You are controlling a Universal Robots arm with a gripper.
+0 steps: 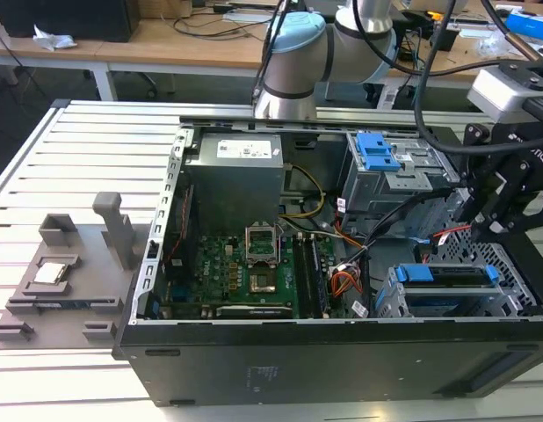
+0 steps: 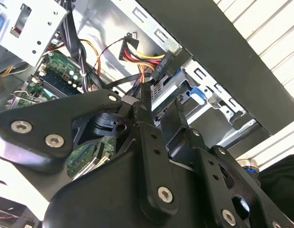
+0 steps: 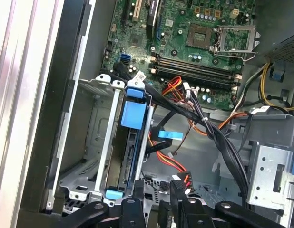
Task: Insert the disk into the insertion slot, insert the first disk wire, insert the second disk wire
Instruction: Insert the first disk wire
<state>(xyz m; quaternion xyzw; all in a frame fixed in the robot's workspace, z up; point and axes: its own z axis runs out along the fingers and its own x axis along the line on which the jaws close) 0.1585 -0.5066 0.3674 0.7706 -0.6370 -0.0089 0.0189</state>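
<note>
First wrist view: disk point(image 3: 133, 114) inside insertion slot point(image 3: 90, 124), gripper point(image 3: 154, 193) apart beside its open edge.

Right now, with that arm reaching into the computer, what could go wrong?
The gripper sits close to the orange-red-yellow wire bundle and black cables; it might snag or tug them. It could also knock the metal edge of the insertion slot, where the disk already sits.
</note>
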